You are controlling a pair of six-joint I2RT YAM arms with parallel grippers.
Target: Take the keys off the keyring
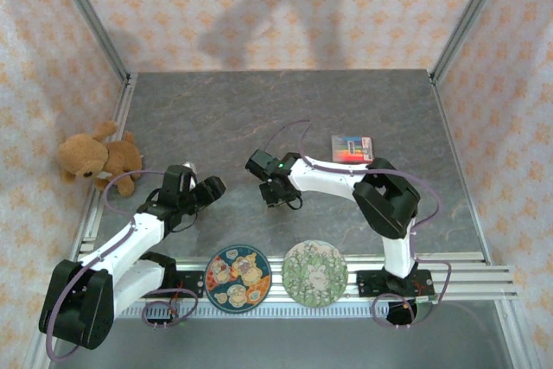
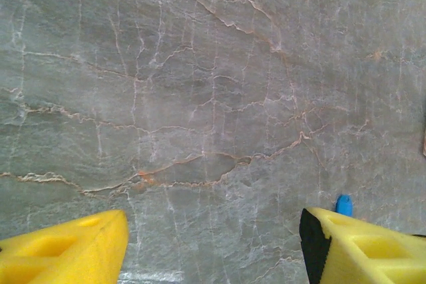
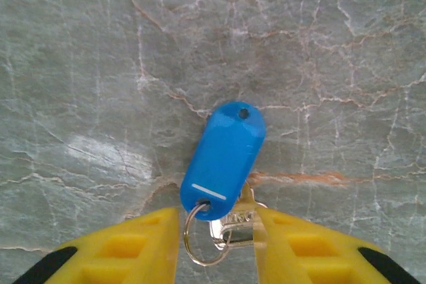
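In the right wrist view a blue plastic key tag (image 3: 225, 157) hangs on a thin silver keyring (image 3: 200, 244), with a silver key (image 3: 236, 225) on the same ring. My right gripper (image 3: 217, 216) is closed in on the ring and key: the key's head presses against the right finger and the ring sits by the left one. The tag sticks out ahead of the fingertips, just above the table. My left gripper (image 2: 213, 221) is open over bare table to the left (image 1: 207, 189). A blue sliver of the tag (image 2: 343, 204) peeks by its right finger.
A teddy bear (image 1: 95, 157) sits at the table's left edge. Two patterned plates (image 1: 238, 276) (image 1: 314, 273) lie at the near edge between the arm bases. A small colourful box (image 1: 352, 148) lies behind the right arm.
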